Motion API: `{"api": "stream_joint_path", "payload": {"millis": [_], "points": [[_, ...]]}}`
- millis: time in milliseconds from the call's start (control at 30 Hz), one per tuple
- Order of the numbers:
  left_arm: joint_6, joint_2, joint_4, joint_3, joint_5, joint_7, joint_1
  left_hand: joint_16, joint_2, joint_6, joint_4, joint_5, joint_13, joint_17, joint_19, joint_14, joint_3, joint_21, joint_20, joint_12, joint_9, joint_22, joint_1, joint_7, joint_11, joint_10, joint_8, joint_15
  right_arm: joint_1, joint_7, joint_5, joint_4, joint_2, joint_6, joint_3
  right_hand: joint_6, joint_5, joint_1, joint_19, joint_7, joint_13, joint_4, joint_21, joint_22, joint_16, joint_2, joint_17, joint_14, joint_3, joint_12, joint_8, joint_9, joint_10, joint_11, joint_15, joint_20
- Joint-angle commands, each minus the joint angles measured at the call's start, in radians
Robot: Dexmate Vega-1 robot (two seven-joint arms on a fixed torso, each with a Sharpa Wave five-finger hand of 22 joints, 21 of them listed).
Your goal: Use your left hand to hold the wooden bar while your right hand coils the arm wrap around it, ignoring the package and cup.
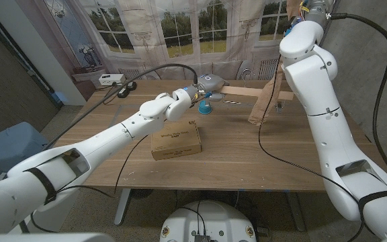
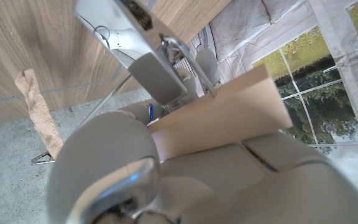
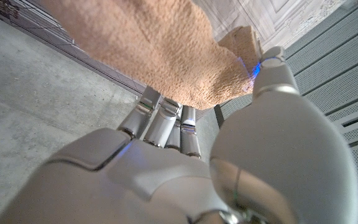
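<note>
My left hand [image 1: 203,83] grips one end of the pale wooden bar [image 1: 242,92], which lies lengthwise near the table's far edge. In the left wrist view the bar [image 2: 229,118] juts out from that hand [image 2: 166,180]. The tan arm wrap [image 1: 264,101] hangs as a strip from high up down to the table near the bar's free end. My right hand [image 1: 306,9] is raised at the picture's top edge and holds the wrap's upper end. In the right wrist view the fingers [image 3: 163,121] clutch the wrap [image 3: 160,43]. The wrap [image 2: 39,112] hangs across the bar.
A brown cardboard package [image 1: 177,140] lies mid-table in front of my left hand. A small blue cup [image 1: 205,106] stands just by the bar's held end. A black cable [image 1: 136,84] runs over the far left of the table [image 1: 247,161]. A white box [image 1: 109,78] sits behind.
</note>
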Motion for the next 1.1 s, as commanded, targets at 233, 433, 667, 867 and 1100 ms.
{"api": "stream_joint_path", "payload": {"millis": [233, 433, 667, 867, 1100], "points": [[-0.032, 0.023, -0.064, -0.025, -0.010, -0.058, 0.033, -0.001, 0.007, -0.002, -0.006, 0.010, 0.013, 0.002, -0.004, -0.001, 0.001, 0.002, -0.072, 0.006, 0.000, 0.001, -0.005, 0.002, -0.001, 0.005, 0.012, -0.001, 0.019, -0.073, 0.166, 0.088, -0.024, -0.038, 0.057, 0.359, 0.001, 0.309, -0.006, -0.162, 0.224, 0.017, 0.017, -0.003, 0.002, 0.314, -0.002, -0.003, 0.011, 0.004, 0.004, 0.009, 0.397, -0.209, -0.040, -0.001], [-0.037, 0.010, -0.048, -0.006, -0.004, -0.118, 0.021, -0.002, 0.008, -0.002, -0.006, 0.011, 0.010, 0.002, -0.004, 0.000, 0.001, 0.002, -0.072, 0.006, -0.004, -0.001, -0.005, 0.002, 0.000, 0.002, 0.013, -0.001, 0.074, -0.082, 0.177, 0.113, -0.045, -0.062, 0.020, 0.358, 0.001, 0.311, -0.010, -0.163, 0.227, 0.016, 0.024, -0.005, 0.003, 0.315, -0.002, -0.003, 0.011, 0.004, 0.003, 0.011, 0.396, -0.205, -0.041, 0.000], [-0.050, -0.003, -0.033, 0.003, -0.016, -0.144, 0.019, -0.003, 0.008, -0.003, -0.006, 0.011, 0.010, 0.002, -0.005, -0.001, 0.001, 0.002, -0.071, 0.005, -0.006, -0.002, -0.005, 0.005, 0.003, 0.000, 0.015, -0.001, 0.135, -0.096, 0.187, 0.140, -0.054, -0.116, -0.009, 0.358, 0.000, 0.312, -0.013, -0.162, 0.227, 0.016, 0.034, -0.009, 0.004, 0.315, -0.003, -0.003, 0.009, 0.002, 0.002, 0.013, 0.396, -0.207, -0.041, -0.001], [-0.054, -0.002, -0.042, -0.044, -0.084, -0.095, 0.051, -0.004, 0.008, -0.003, -0.006, 0.012, 0.010, 0.001, -0.006, 0.000, 0.001, 0.004, -0.071, 0.004, -0.009, -0.001, -0.006, 0.004, 0.004, 0.005, 0.017, -0.001, 0.134, -0.101, 0.208, 0.155, -0.067, -0.137, -0.005, 0.360, 0.000, 0.312, -0.016, -0.164, 0.227, 0.017, 0.042, -0.012, 0.003, 0.315, -0.004, -0.004, 0.008, 0.001, 0.002, 0.014, 0.397, -0.208, -0.041, -0.001], [-0.089, 0.011, -0.057, -0.113, -0.221, -0.059, 0.089, -0.003, 0.007, -0.003, -0.006, 0.013, 0.009, 0.003, -0.006, 0.001, 0.001, 0.006, -0.070, 0.004, -0.011, 0.001, -0.006, 0.006, 0.004, 0.009, 0.019, -0.001, 0.087, -0.115, 0.246, 0.161, -0.077, -0.139, 0.033, 0.361, 0.000, 0.314, -0.018, -0.163, 0.226, 0.016, 0.048, -0.014, 0.005, 0.315, -0.004, -0.003, 0.007, -0.001, 0.001, 0.014, 0.398, -0.206, -0.041, 0.000]]}}
